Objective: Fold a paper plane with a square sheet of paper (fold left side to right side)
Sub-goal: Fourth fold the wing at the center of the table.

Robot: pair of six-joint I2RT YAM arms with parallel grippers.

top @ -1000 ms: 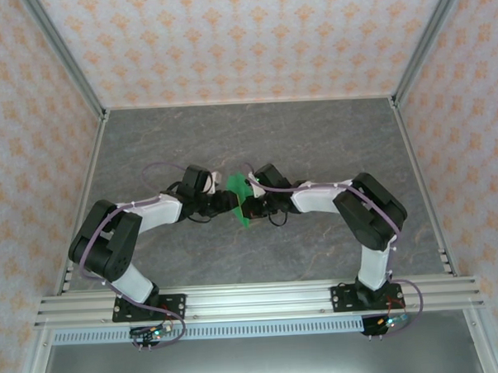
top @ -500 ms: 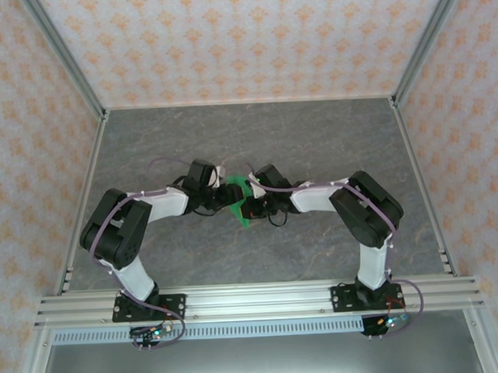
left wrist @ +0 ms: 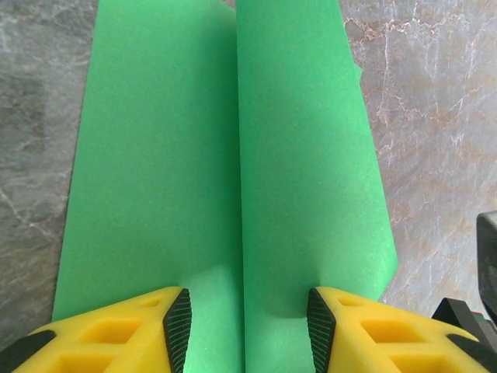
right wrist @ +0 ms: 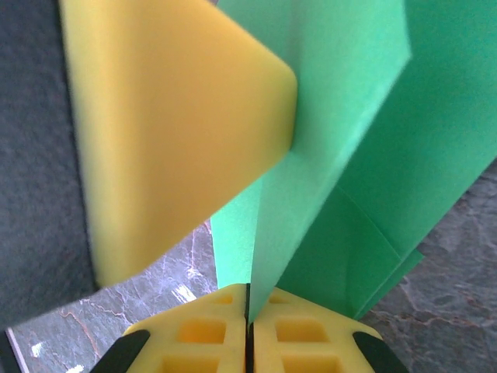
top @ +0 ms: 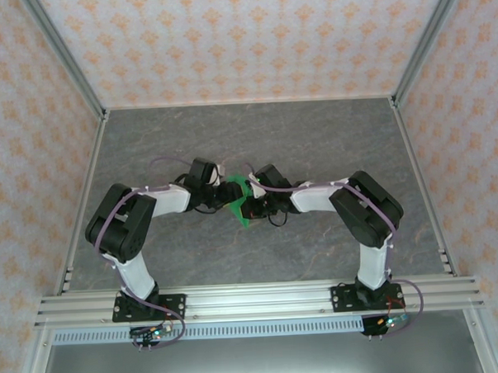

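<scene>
Paper (top: 239,197), green, folded, at the middle of the table (top: 329,133), between both grippers. Right gripper (right wrist: 248,301) pinches its edge, fingers pressed together. Left gripper (left wrist: 245,318) spread, fingers straddling the centre crease, sheet running out ahead.

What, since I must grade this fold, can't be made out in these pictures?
- Top external: green paper tiny, largely covered by left tool and right tool; shape unclear.
- Left wrist: paper's ends cut off by frame edges.
- Right wrist: blurred yellow finger hides paper's left part.
</scene>
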